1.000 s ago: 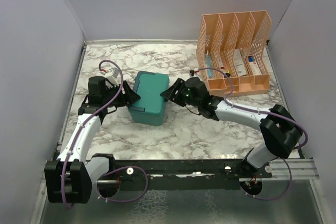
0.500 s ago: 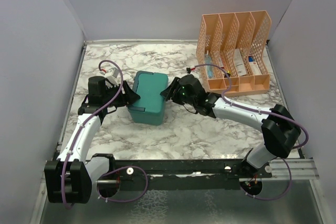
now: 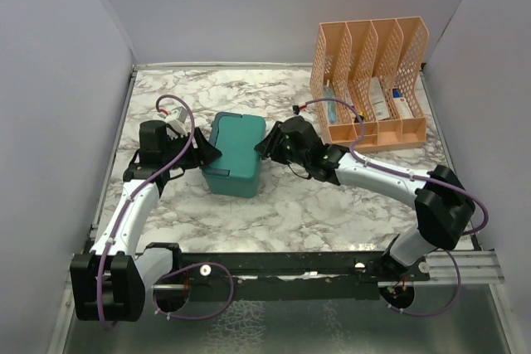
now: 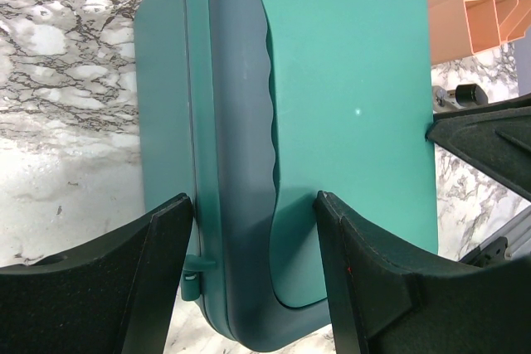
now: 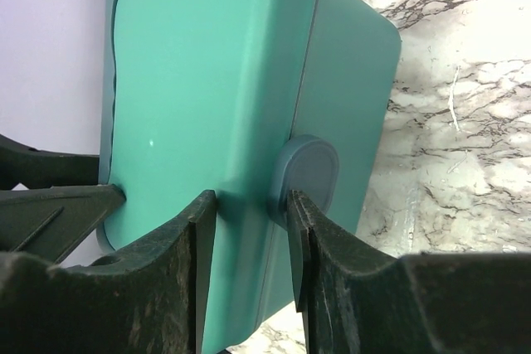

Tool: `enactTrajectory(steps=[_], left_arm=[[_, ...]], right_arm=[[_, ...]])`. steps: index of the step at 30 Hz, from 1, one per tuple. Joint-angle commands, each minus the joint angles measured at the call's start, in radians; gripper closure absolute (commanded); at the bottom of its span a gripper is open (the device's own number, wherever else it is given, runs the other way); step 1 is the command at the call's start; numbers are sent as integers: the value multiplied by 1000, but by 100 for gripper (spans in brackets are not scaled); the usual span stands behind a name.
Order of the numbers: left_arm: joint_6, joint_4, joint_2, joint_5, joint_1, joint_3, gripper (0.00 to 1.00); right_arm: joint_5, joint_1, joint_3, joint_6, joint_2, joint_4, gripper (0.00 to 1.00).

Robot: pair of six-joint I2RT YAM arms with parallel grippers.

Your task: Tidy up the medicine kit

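Change: over the last second the right arm point(image 3: 373, 173) had kept its tip at the front of the medicine kit point(image 3: 235, 153). Its jaws had drawn in.
Right jaws: narrowed but not shut, their fingertips point(image 5: 199, 230) set against the kit's front wall. A strip of the lid's lip showed in the gap and the round latch point(image 5: 304, 173) sat just by the other finger. Whether they had yet bitten on anything could not be told.
Left jaws: unmoved and standing well apart. One fingertip point(image 4: 170, 234) lay along the hinge side, near a hinge pin point(image 4: 196, 267). Nothing was clamped between them.
Medicine kit: stood shut on the marble counter, left of centre, between the two arms. It had not shifted.
Peach file organizer point(image 3: 369, 80): stood well apart at the back right, with boxes in its slots.
Meaning for the task: by my reading the opening step was under way. The left arm point(image 3: 133, 201) was bracing the back while the right narrowed its jaws at the latch. The lid was still down, so sorting had not begun.
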Motion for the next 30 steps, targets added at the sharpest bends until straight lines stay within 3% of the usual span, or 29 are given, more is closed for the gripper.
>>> enactTrajectory(steps=[1, 4, 7, 19, 24, 30], left_arm=[[36, -104, 19, -47, -5, -36, 37], [35, -104, 19, -46, -6, -36, 36], [35, -105, 17, -45, -5, -36, 34], [35, -104, 17, -48, -6, -39, 31], [33, -104, 20, -47, -5, -38, 31], [34, -105, 24, -45, -5, -38, 30]], right_arm=[[13, 22, 20, -17, 19, 6, 83], [31, 23, 20, -43, 4, 1, 70], [55, 22, 28, -63, -22, -15, 63], [252, -1, 16, -151, -101, -145, 61], [205, -19, 6, -177, -90, -161, 64], [39, -22, -13, -252, -88, -61, 54]])
